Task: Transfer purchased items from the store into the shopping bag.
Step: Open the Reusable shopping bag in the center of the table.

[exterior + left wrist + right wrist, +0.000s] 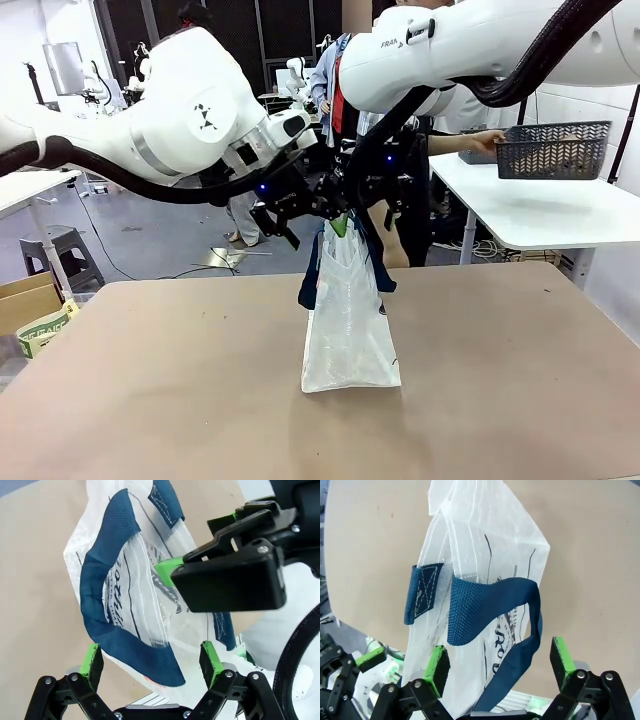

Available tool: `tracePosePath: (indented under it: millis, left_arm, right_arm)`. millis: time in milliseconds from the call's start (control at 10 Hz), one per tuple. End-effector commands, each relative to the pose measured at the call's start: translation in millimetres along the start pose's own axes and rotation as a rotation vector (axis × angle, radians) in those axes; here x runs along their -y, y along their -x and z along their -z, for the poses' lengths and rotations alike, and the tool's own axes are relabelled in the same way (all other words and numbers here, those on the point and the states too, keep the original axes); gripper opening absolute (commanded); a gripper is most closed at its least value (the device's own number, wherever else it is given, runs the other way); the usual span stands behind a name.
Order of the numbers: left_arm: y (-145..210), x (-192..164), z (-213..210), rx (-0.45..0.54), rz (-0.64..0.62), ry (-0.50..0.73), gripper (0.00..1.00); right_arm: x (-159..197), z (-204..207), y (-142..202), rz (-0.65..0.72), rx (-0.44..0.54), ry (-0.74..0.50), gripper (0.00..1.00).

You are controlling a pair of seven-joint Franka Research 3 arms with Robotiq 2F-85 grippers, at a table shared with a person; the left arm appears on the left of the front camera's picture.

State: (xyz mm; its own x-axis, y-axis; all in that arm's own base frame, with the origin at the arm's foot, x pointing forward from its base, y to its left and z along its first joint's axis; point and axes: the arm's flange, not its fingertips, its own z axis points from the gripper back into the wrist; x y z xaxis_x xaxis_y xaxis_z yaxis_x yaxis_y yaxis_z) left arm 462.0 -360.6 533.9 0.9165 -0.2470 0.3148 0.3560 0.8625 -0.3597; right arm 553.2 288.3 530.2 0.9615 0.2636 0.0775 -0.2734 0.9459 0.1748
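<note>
Two spread grippers, left gripper [150,662] and right gripper [500,661], grasp nothing at the mouth of the seemingly empty shopping bag [350,325] on the worktop [150,390]; a basket [553,150] sits far right at a person's hand [489,141].

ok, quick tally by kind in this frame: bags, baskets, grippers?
shopping bag: 1
basket: 2
gripper: 2 (left gripper, right gripper, both open at the bag's top)
Total: 5
</note>
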Motion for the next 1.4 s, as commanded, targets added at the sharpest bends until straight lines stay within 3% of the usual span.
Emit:
tracePosePath:
  millis: [0,200,400,500,900,1000,1100,1300]
  left_arm:
    - [-5,7,8,-0.015,-0.033,-0.025,1.0]
    - [-7,-1,15,0.016,-0.02,-0.02,1.0]
    - [-1,-2,13,-0.02,-0.019,-0.003,1.0]
    - [-3,-4,16,-0.017,-0.023,-0.002,0.87]
    - [1,-7,12,-0.026,-0.023,-0.007,0.08]
    - [2,-8,11,-0.021,-0.02,-0.012,0.0]
    - [3,-11,11,-0.015,-0.025,-0.02,0.0]
    - [8,-24,8,-0.006,-0.033,-0.026,0.0]
  right_arm:
    - [2,8,9,0.032,-0.023,-0.02,1.0]
    - [5,15,14,-0.011,-0.02,-0.034,1.0]
    - [1,7,2,0.003,-0.015,0.003,1.0]
    - [1,11,4,-0.001,-0.022,0.003,1.0]
    - [-7,8,20,0.016,-0.065,-0.059,0.26]
    - [-8,8,22,0.017,-0.064,-0.063,0.07]
    - [-10,10,25,0.013,-0.071,-0.074,0.0]
    - [-7,13,31,0.022,-0.069,-0.061,0.0]
